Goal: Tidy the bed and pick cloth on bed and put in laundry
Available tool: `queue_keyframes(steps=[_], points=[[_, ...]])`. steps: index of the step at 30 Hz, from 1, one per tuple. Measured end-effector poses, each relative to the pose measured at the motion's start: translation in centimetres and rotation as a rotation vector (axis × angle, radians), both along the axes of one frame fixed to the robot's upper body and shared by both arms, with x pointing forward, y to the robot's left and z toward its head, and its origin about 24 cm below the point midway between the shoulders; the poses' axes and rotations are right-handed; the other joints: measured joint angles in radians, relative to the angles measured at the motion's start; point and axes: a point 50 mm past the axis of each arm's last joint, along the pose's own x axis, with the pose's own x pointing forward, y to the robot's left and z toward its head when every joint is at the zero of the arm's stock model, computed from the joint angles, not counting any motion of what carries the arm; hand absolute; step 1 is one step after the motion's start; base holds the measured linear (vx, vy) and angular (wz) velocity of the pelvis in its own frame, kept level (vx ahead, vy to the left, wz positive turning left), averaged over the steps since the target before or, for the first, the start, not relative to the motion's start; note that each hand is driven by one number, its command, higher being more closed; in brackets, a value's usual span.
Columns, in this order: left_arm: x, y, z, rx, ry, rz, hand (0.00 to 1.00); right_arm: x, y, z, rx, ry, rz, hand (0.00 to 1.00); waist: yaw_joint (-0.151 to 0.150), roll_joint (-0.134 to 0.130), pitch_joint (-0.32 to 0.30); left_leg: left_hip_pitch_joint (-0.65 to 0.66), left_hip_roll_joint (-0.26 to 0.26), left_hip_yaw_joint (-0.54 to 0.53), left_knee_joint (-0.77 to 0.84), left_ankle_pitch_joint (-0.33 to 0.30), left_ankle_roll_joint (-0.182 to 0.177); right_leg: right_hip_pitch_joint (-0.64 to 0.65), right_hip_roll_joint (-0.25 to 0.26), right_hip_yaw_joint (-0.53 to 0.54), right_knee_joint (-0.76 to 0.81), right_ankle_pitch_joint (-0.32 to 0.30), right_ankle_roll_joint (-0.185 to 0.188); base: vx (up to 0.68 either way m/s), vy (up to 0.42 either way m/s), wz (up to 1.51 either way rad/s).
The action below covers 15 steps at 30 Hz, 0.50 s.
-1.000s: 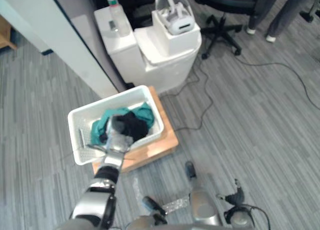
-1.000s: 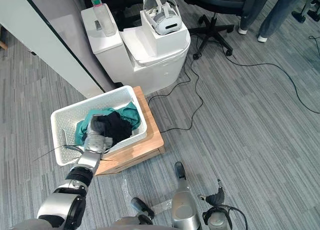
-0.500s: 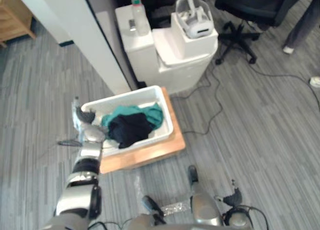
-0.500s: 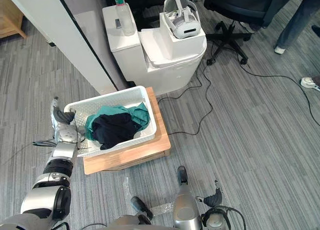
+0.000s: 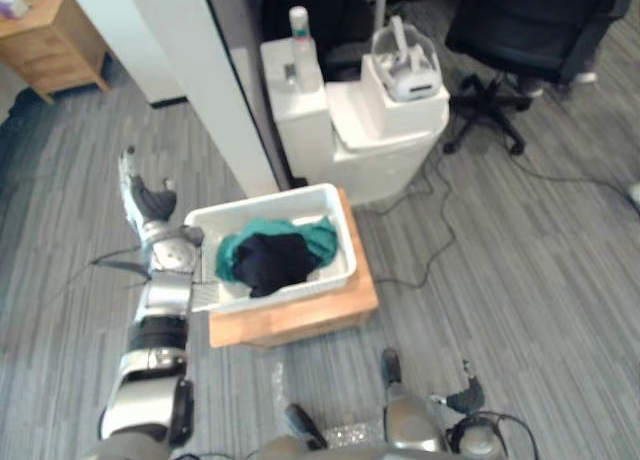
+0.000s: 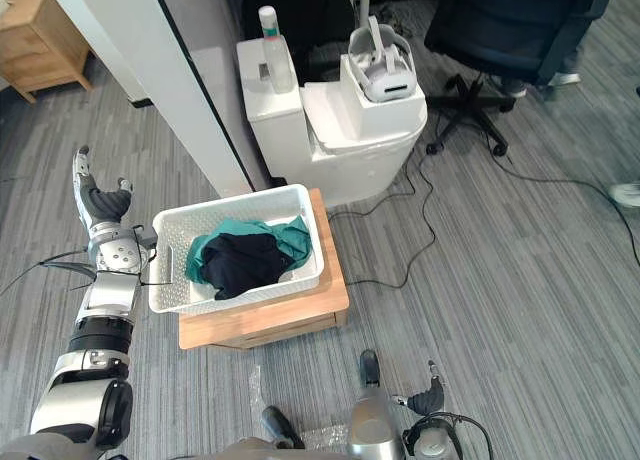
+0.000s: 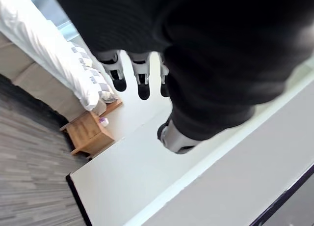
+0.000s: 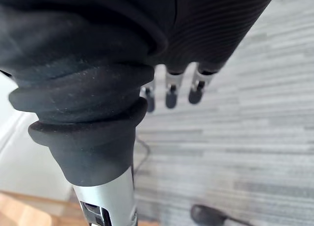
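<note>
L hand [image 6: 102, 215] is up at mid-left of the eye views, just beside the left end of the white basket [image 6: 240, 296] but not touching it. Fingers are apart and pointing up, thumb out to the side, nothing held. Its wrist view agrees: dark-tipped fingers [image 7: 142, 84] straight, empty, w/ a bed in white bedding [image 7: 34, 34] and a small wooden nightstand [image 7: 91, 132] beyond them.

R hand [image 8: 171, 88] shows in its wrist view. Its fingers hang loose and apart over grey striped floor [image 8: 255, 137], holding nothing.

The clothes are inside the basket, centre of frame. The black cloth [image 6: 238, 262] is piled on top, towards the front. The teal cloth [image 6: 290, 232] is under and behind it, showing at the back and right. The basket sits on a low wooden platform [image 6: 270, 320].

Behind it, upper centre, is a white cabinet [image 6: 360, 150] w/ a bottle [image 6: 270, 25] and a white headset [image 6: 378, 70] on top. There's a black office chair [image 6: 510, 30] at upper right.
</note>
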Motion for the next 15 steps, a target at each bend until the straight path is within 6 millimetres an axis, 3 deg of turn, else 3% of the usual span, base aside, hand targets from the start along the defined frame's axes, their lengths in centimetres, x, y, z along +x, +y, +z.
queue_keyframes(steps=[3, 7, 12, 15], points=[[-1.0, -0.4, -0.4, -0.003, -0.014, -0.018, 0.0, -0.2, 0.0, -0.2, 0.011, 0.016, 0.0, 0.0, 0.001, 0.0, -0.021, 0.002, -0.003, -0.026, 0.0, 0.0, 0.0, 0.017, -0.009, -0.026, 0.0, -0.007, 0.005, -0.01, -0.025, 0.26], [-3.8, 0.0, -4.1, -0.172, 0.014, -0.005, 0.0, -1.2, -0.1, -1.0, 0.03, 0.067, -0.031, 0.0, 0.013, -0.001, -0.045, 0.011, -0.004, -0.047, -0.001, 0.0, 0.001, 0.04, -0.012, -0.046, -0.001, -0.014, 0.01, -0.01, -0.02, 0.15], [-10.6, 3.8, -12.6, -0.576, 0.12, 0.262, 0.0, -2.8, -1.0, -1.9, 0.057, 0.141, -0.126, 0.0, 0.056, -0.009, -0.058, 0.015, -0.001, -0.057, -0.003, -0.001, 0.0, 0.05, -0.011, -0.057, -0.002, -0.02, 0.01, -0.04, -0.042, 0.06], [-17.6, 5.4, -19.3, -0.826, 0.289, 0.463, 0.0, -3.3, -1.4, -2.5, 0.095, 0.179, -0.183, 0.0, 0.071, -0.024, -0.092, 0.013, -0.001, -0.067, -0.006, -0.004, -0.005, 0.055, -0.013, -0.068, -0.006, -0.025, 0.012, -0.03, -0.031, 0.1]])
